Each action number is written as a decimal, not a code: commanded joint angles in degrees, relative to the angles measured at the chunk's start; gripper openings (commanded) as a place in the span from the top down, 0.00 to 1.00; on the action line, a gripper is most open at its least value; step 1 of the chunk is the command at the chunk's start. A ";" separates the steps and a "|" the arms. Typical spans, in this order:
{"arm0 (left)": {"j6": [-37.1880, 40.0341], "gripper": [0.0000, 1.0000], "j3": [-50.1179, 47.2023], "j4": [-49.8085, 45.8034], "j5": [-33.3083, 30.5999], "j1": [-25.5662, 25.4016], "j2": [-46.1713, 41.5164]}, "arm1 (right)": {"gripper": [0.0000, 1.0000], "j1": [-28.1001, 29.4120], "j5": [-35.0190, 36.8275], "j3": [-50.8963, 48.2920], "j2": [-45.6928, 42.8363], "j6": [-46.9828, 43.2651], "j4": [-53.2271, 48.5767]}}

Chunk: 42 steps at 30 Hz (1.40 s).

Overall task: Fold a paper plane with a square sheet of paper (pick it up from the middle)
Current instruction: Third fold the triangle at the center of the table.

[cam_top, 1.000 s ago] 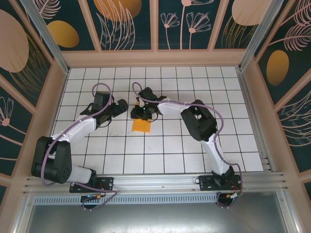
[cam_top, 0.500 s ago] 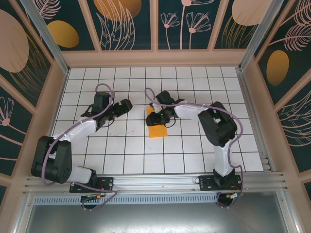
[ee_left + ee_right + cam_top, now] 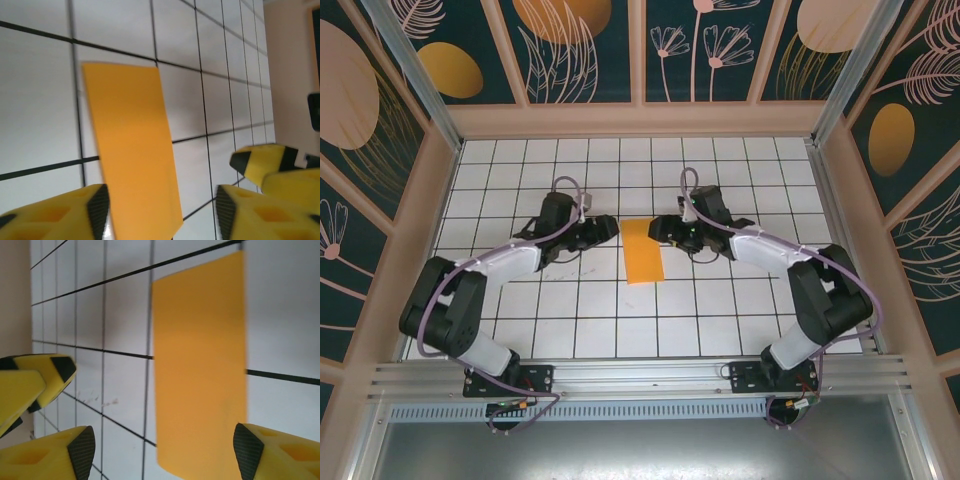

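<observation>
Orange sheet of paper (image 3: pixel 642 250) lies flat on the white grid table (image 3: pixel 720 320), a narrow rectangle, seemingly folded in half, midway between the arms. Left gripper (image 3: pixel 606 229) and right gripper (image 3: pixel 657 228) flank its far end, both with jaws apart and holding nothing. Risk: the thin paper may skid or buckle if one finger nudges an edge first, skewing the crease.

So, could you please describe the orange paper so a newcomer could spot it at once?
On the white grid table, find the middle, where the left gripper and right gripper face each other. The sheet of paper lies flat between them, a narrow rectangle. It alone is bright orange; the wall ovals are duller.
</observation>
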 commanded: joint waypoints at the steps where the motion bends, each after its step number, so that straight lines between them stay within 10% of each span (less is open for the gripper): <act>1: -0.39 0.51 3.72 2.60 1.42 -2.58 4.14 | 0.22 -0.68 2.28 -3.10 -2.62 4.18 3.79; 26: 3.79 0.97 8.49 -6.46 -6.78 -6.14 19.20 | 0.28 -0.36 -2.09 -6.87 1.02 9.21 4.77; 42: 4.00 1.00 5.81 -8.66 -10.19 -6.16 20.07 | 0.48 2.01 -3.78 -5.36 5.16 6.51 0.09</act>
